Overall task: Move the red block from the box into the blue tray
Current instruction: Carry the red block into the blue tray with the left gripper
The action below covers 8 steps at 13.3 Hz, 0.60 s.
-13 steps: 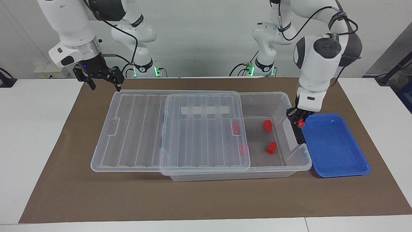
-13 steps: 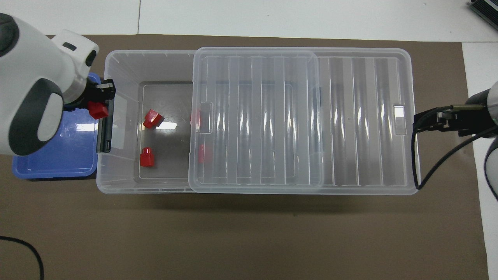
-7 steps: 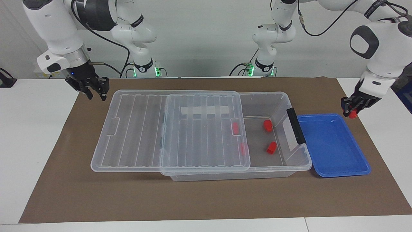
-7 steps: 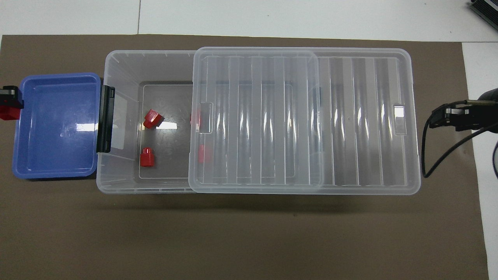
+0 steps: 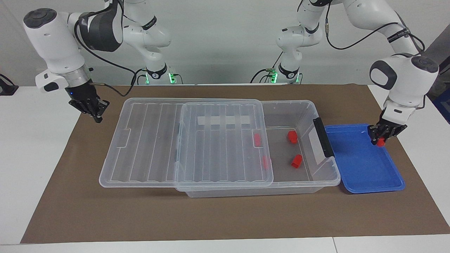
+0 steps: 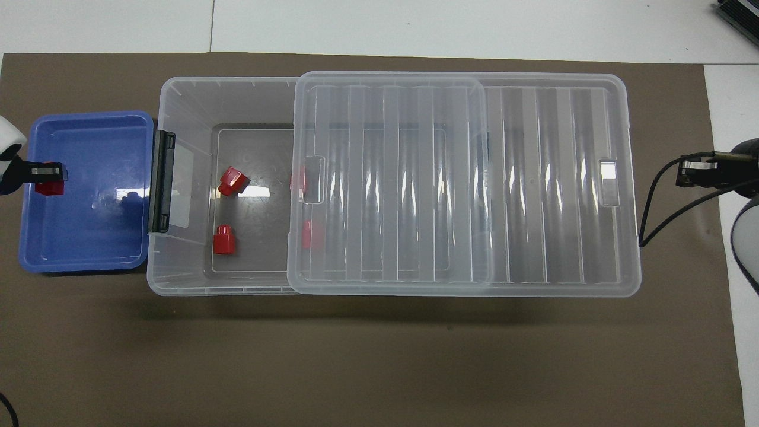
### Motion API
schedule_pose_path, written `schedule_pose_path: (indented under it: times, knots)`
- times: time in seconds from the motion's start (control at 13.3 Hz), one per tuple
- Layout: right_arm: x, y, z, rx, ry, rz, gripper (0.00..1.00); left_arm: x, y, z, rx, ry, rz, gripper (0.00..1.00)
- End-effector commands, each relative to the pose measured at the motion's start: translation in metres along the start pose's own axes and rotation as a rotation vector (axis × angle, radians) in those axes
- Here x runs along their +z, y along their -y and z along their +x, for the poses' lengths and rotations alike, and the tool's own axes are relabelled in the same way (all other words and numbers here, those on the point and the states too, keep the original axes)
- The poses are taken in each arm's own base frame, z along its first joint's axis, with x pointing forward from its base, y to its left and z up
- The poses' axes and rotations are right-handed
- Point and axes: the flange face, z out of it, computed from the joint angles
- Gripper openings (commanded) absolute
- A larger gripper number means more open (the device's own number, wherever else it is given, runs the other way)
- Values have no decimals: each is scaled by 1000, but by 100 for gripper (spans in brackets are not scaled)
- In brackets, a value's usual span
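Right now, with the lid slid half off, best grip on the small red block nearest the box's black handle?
Come straight down through the uncovered end of the clear plastic box. The small red plastic block lies apart from the walls; close the claw across its flat sides, not the narrower stud end.

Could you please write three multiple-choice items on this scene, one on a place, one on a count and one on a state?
1. What is the left gripper over?
A. the blue tray
B. the lid
C. the bare mat

2. How many red blocks lie in the box?
A. one
B. four
C. seven

3. How does the box's lid stand?
A. fully shut
B. slid partly off, toward the right arm's end
C. lying on the mat, apart from the box

Key: 1 A, the left gripper holds a red block above the tray's edge. 2 B, two lie in the open part and two show through the lid. 3 B, the handle end is uncovered.
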Motion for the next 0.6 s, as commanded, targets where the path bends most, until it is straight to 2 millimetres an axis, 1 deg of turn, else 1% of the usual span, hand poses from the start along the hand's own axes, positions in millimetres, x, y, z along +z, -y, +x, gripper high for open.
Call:
schedule_pose_path:
  times: [0.0, 0.08, 0.23, 0.38, 0.53]
  knots:
    - [19, -12, 0, 5, -18, 3, 0, 36, 2, 0, -12, -22, -1, 0]
    - [23, -12, 2, 7, -27, 4, 0, 48, 5, -5, -20, -14, 1, 0]
    - [36, -12, 5, 15, -18, 5, 0, 67, -5, -12, -37, -12, -16, 0]
    - [45, -12, 7, 20, -12, 5, 0, 89, -8, -18, -93, -40, -44, 0]
    - [55, -10, 12, 18, -25, 9, 0, 94, -9, -23, -101, -27, -52, 0]
